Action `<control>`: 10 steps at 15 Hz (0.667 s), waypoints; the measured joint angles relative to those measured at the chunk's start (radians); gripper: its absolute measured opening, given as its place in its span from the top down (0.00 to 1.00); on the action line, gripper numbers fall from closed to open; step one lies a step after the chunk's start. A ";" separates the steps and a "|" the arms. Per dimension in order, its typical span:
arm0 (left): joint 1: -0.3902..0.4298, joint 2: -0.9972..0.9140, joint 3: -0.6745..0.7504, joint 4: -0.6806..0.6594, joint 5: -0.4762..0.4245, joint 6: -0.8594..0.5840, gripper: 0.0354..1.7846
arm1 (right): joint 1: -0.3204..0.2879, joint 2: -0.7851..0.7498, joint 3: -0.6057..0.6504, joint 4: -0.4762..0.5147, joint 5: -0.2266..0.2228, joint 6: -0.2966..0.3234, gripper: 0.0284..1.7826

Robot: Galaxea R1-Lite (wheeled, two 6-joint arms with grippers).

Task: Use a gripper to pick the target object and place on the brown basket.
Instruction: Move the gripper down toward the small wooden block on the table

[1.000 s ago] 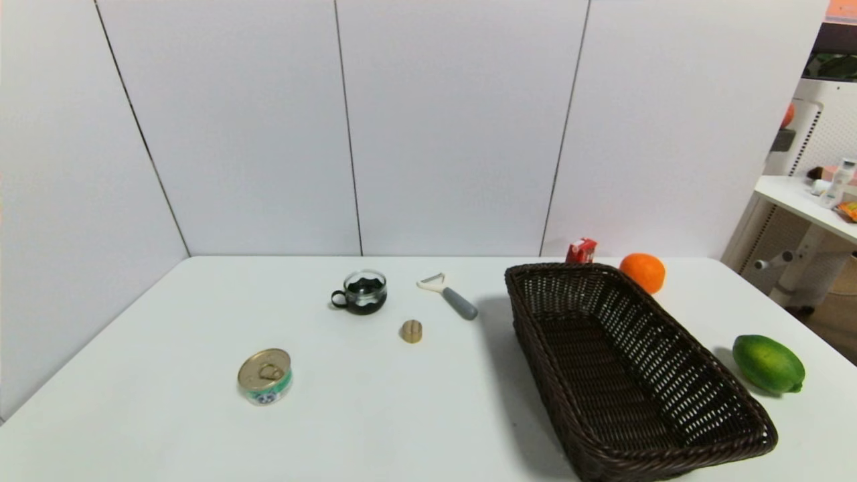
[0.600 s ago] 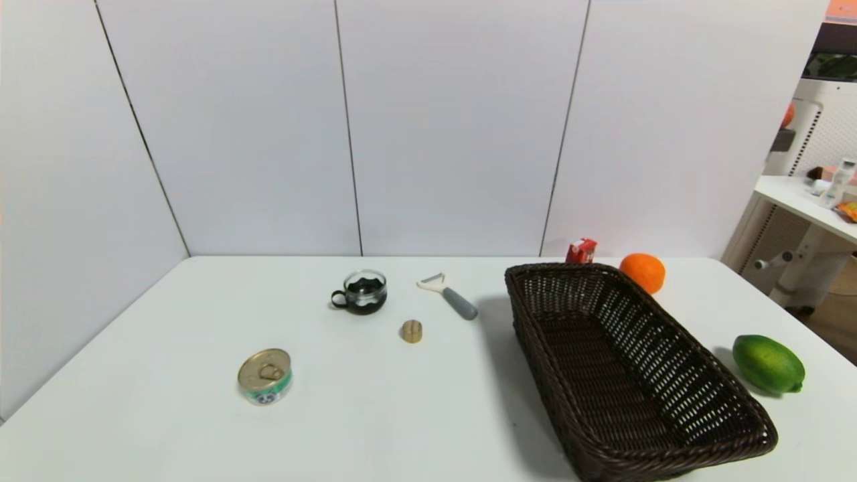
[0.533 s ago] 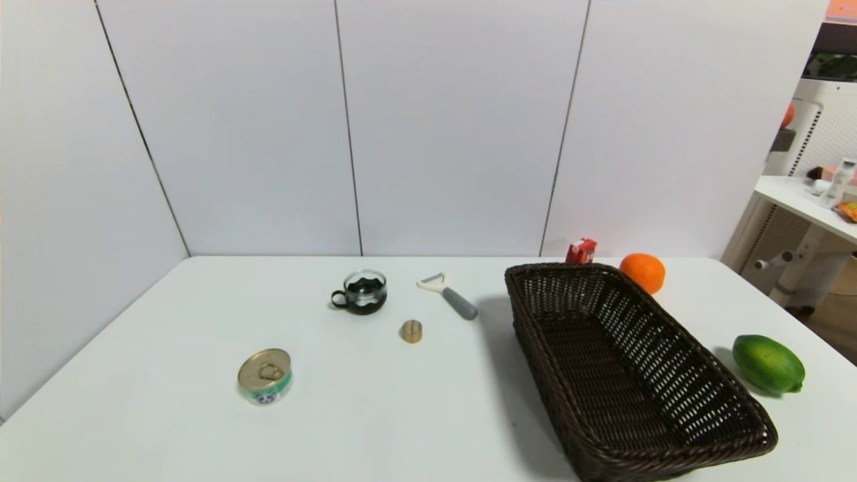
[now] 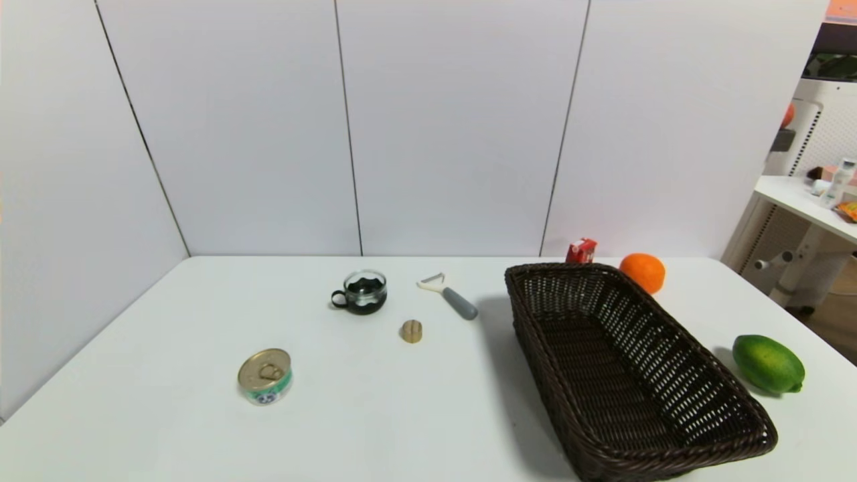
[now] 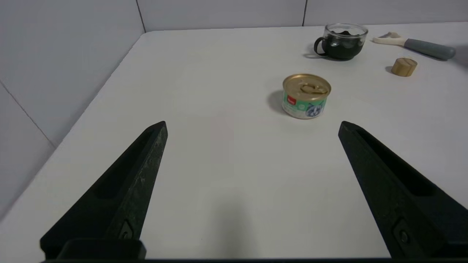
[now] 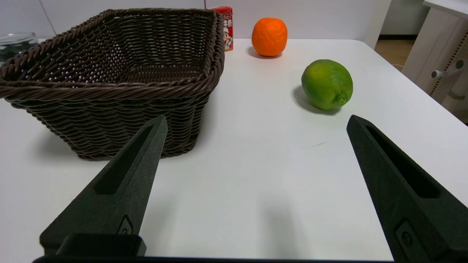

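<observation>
The small tan cylinder (image 4: 412, 331) with a seam lies on the white table near the middle; it also shows in the left wrist view (image 5: 404, 67). The dark-brown wicker basket (image 4: 676, 450) stands empty to its right and shows in the right wrist view (image 6: 109, 84). Neither arm shows in the head view. My left gripper (image 5: 252, 124) is open and empty over the near left of the table, well short of the cylinder. My right gripper (image 6: 256, 120) is open and empty near the basket's front corner.
A gold-lidded tin can (image 4: 265, 376) sits front left. A glass cup (image 4: 363, 292) and a grey-handled peeler (image 4: 450, 296) lie behind the cylinder. A red carton (image 4: 581, 250), an orange (image 4: 643, 272) and a green fruit (image 4: 768, 363) lie around the basket.
</observation>
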 joint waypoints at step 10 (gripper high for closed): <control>-0.411 1.099 -0.817 -0.020 -0.083 0.113 0.06 | 0.000 0.000 0.000 0.001 0.000 -0.001 0.05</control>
